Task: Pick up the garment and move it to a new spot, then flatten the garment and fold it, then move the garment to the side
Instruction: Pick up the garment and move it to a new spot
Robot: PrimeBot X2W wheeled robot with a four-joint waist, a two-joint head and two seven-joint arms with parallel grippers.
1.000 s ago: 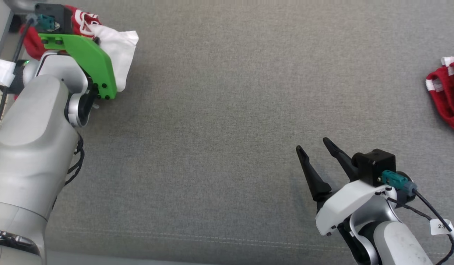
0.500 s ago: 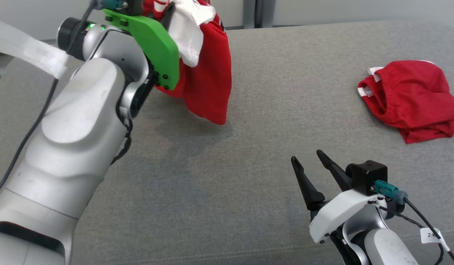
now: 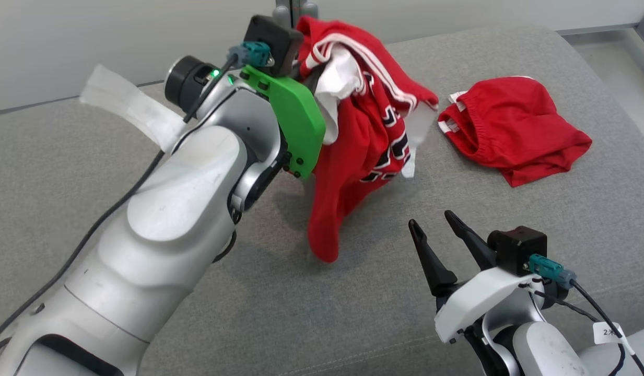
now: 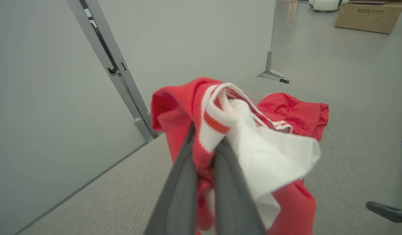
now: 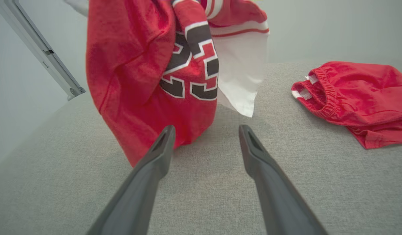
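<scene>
Red jersey cloth, the garment (image 3: 363, 156), hangs bunched from the left tool (image 4: 205, 140), which is clamped shut on its white-trimmed edge so the rest drapes free over the middle of the grey tabletop (image 3: 50, 156). The right tool (image 3: 431, 219) sits near the front edge, jaws wide and empty, taking no part as the left tool moves the garment; red shorts (image 3: 510, 141) lie toward the far right corner.
</scene>
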